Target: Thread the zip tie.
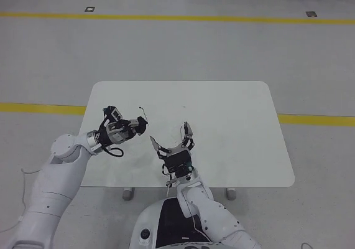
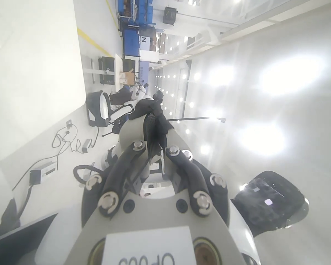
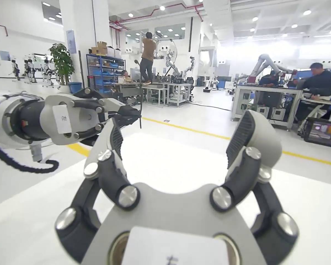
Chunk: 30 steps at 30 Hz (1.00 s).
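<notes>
So the white table (image 1: 239,124) is taking up the middle of the top view, and both arms are hanging over its left half. The right gripper (image 1: 172,142) is sitting lower centre with its fingers spread wide and nothing between them. Just left of it, the left gripper (image 1: 140,125) is pinching the zip tie (image 1: 143,115). Its fingers are closed down on one end, so the thin black strap is poking out past the fingertips, up in the air and off the table. In the left wrist view the strap is running toward the right of the frame and ending in the little square head (image 2: 223,119). What's worrying me is that the strap is looking thin and bendy and it's only being held at one end. I reckon the free end could wobble when the other gripper closes on it, and a missed pinch could knock it crooked or tug it loose. Hard to make out: the gripped end is buried between the fingers, and the slot in the head is too tiny to see.
</notes>
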Motion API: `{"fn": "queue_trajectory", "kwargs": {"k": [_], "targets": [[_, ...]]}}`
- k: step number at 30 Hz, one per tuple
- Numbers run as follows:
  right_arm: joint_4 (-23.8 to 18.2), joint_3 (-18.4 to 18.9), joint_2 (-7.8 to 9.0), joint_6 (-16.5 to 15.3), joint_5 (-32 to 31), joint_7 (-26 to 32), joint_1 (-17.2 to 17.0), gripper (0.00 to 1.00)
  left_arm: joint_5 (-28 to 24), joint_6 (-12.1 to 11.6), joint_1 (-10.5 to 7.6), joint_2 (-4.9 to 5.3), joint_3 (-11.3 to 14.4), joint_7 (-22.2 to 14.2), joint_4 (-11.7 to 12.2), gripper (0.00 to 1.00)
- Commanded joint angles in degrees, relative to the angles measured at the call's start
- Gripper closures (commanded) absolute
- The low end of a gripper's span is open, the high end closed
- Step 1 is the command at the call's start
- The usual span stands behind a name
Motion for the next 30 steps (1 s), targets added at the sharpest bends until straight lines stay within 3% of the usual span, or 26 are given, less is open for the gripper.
{"fn": "queue_trajectory", "kwargs": {"k": [1, 2, 3, 6, 11, 13, 18, 20, 22, 29, 30], "targets": [[0.0, 0.0, 0.0, 0.0, -0.13, 0.0, 0.0, 0.0, -2.24, 2.78, 0.2, -0.12, 0.44, 0.12, 0.02, 1.0], [0.1, 0.13, 0.03, 0.0, -0.13, 0.15, 0.07, 0.0, -3.58, 4.4, -0.07, -0.11, 0.35, -0.2, 0.2, 1.0], [1.0, 0.66, 0.38, 0.0, -0.13, 0.02, 0.99, 0.0, -5.23, 7.45, -0.29, -0.07, 0.37, -0.66, 1.05, 1.0], [4.51, 0.39, 1.82, 0.0, -0.13, -2.77, 3.9, 0.0, -10.12, 15.36, -1.52, 0.07, 0.57, -5.41, 2.91, 1.0], [8.21, -1.71, 4.03, 0.0, -0.13, -4.87, 8.03, 0.0, -12.11, 21.92, -3.26, 0.25, 1.57, -8.05, 5.52, 1.0], [10.34, -3.87, 4.97, 0.0, -0.13, -5.22, 10.48, 0.0, -10.32, 20.91, -4.37, 0.37, 2.29, -7.9, 5.99, 1.0], [10.34, -3.87, 4.97, 0.0, -0.13, -5.22, 10.48, 0.0, -10.32, 20.91, -4.37, 0.37, 2.29, -7.9, 5.99, 1.0], [10.16, -3.88, 4.99, -0.19, -0.13, -4.88, 10.43, 0.0, -10.63, 20.79, -4.15, 0.3, 2.47, -6.15, 5.62, 1.0], [10.19, -4.9, 5.21, -1.22, -0.13, -4.65, 11.03, 0.0, -11.23, 21.4, -3.97, 0.22, 2.99, -5.07, 5.29, 1.0], [11.4, -9.41, 5.99, -0.31, -0.13, -4.52, 14.03, 0.0, -13.69, 22.12, -5.01, 0.01, 5.01, -5.03, 6.5, 1.0], [11.45, -9.92, 6.07, 0.0, -0.13, -4.47, 14.37, 0.05, -13.87, 22.12, -5.24, 0.0, 5.42, -5.1, 6.74, 1.0]]}}
